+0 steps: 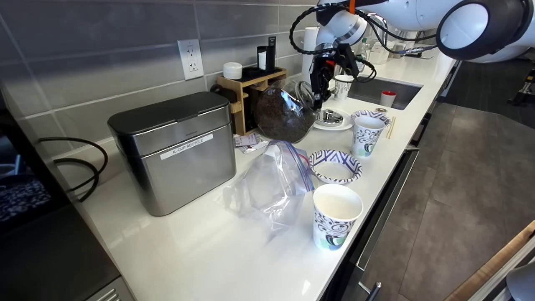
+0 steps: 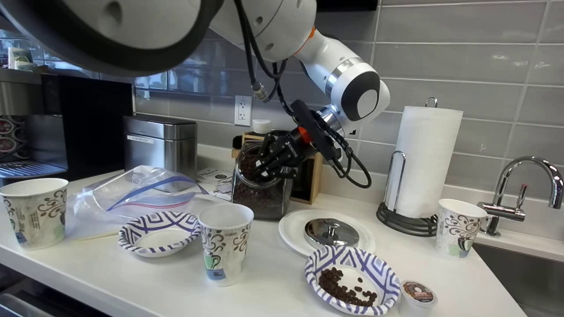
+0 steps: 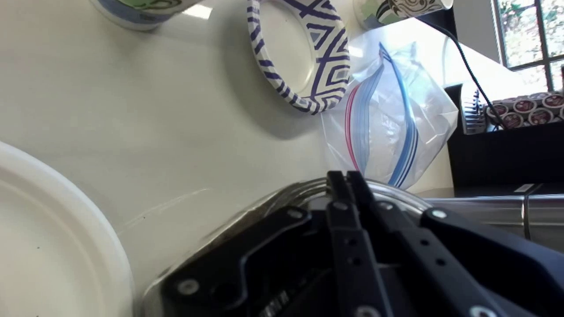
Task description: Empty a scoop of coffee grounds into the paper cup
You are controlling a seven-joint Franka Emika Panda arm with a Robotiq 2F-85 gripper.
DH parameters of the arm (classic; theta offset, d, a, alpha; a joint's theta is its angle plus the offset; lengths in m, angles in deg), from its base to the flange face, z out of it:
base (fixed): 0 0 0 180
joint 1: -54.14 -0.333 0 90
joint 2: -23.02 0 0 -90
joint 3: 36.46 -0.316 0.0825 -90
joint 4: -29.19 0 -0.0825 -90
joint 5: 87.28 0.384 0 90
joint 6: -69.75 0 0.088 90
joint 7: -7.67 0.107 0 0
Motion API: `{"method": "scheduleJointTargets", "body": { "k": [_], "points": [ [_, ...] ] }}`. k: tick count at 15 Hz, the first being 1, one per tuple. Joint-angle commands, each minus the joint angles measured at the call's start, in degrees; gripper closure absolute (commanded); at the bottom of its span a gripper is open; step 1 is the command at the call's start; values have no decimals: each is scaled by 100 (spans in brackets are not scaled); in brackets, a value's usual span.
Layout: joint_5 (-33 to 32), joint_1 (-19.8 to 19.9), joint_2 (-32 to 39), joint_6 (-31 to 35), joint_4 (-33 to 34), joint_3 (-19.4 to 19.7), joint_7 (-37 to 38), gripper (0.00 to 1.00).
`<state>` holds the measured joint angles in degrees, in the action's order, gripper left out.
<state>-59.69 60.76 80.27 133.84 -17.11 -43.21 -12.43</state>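
Observation:
Several alike tall white paper cups with a swirl print show: one (image 1: 337,219) at the counter's near end, a middle one (image 1: 367,136) (image 2: 225,246), and one by the sink (image 2: 460,229). Which is meant cannot be told. A tilted-mouth glass jar (image 1: 280,115) (image 2: 255,200) of dark brown coffee stands by the wall. My gripper (image 2: 261,169) is at the jar's mouth, tips over the rim. In the wrist view the fingers (image 3: 346,176) are nearly together, with a narrow gap and nothing visible between. No scoop shows; the jar's inside is mostly hidden.
A blue-patterned bowl (image 1: 335,167) and a clear zip bag (image 1: 271,184) lie left of the middle cup. A white plate (image 2: 288,231) bears the jar's metal lid (image 2: 332,233). Another bowl (image 2: 383,277) holds beans. A steel bin (image 1: 188,154) and paper towels (image 2: 427,163) stand by the wall.

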Motion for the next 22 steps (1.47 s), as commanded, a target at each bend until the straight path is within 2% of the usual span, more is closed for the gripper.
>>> {"method": "scheduleJointTargets", "body": {
  "k": [1,12,22],
  "points": [
    [241,77,272,-29,304,-153,-60,99],
    [676,279,277,-76,255,-276,-172,99],
    [619,384,-20,-506,65,-207,-159,99]
  ]
}}
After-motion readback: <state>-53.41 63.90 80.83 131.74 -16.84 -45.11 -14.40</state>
